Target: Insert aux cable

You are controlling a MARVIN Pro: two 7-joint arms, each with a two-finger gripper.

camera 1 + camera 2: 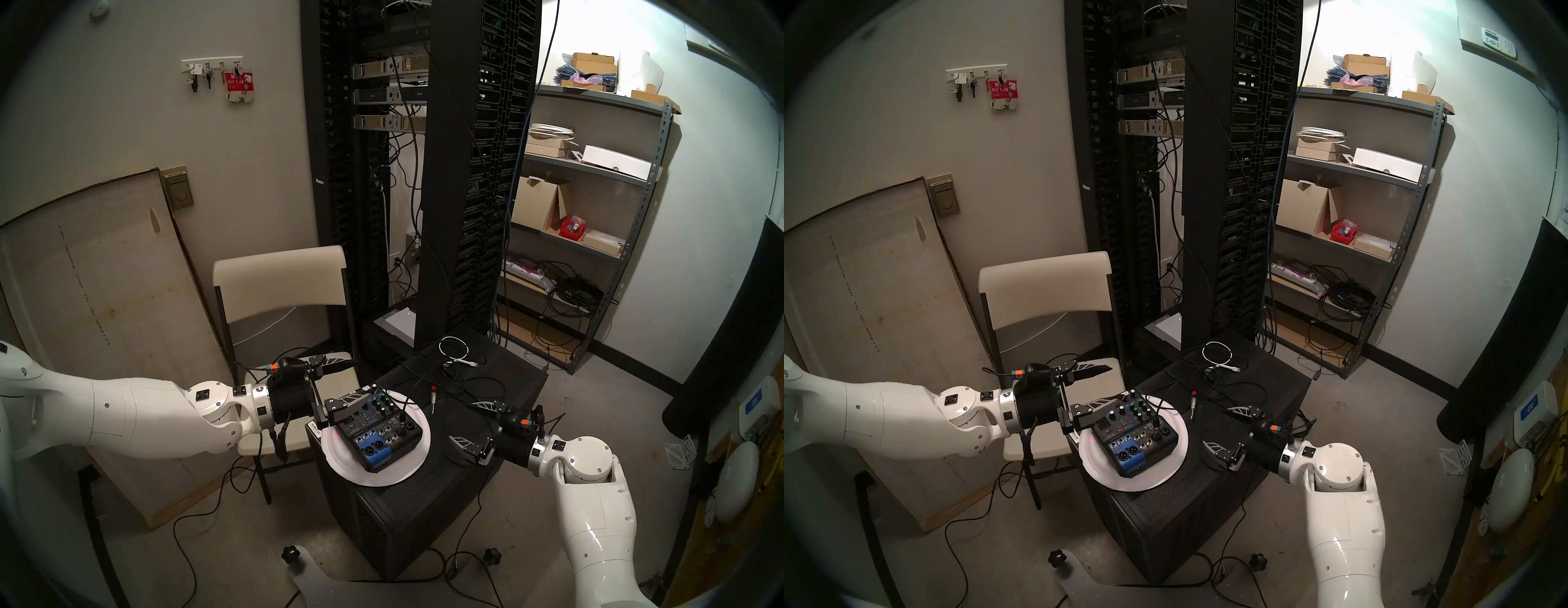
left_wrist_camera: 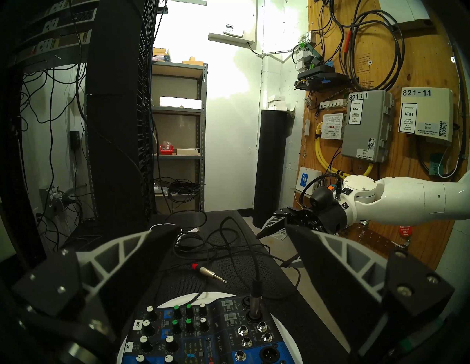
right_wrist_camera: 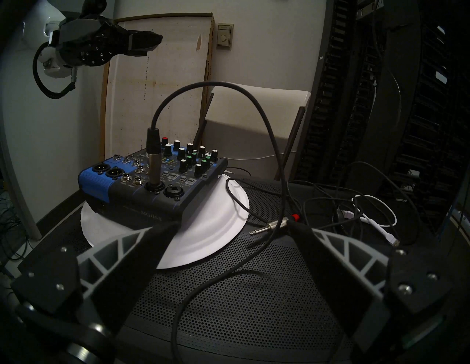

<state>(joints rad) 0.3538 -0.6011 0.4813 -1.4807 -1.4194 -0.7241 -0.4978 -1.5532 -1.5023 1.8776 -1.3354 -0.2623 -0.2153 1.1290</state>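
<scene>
A: Where is the aux cable (image 3: 273,226)?
B: Its plug lies flat on the perforated black cabinet top, unplugged, just beside the white plate's rim.
A: Looks?
B: Silver jack tip, red band, thin black cord trailing behind.

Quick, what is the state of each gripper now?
Left gripper: open, holding nothing.
Right gripper: open, holding nothing.

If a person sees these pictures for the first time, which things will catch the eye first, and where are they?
The blue and black audio mixer stands out first, sitting on a white paper plate atop the black perforated cabinet, with one black cable already plugged in. Just beyond the plate lies the loose aux cable with its red band. The open left gripper and right gripper flank the mixer, both empty.
</scene>
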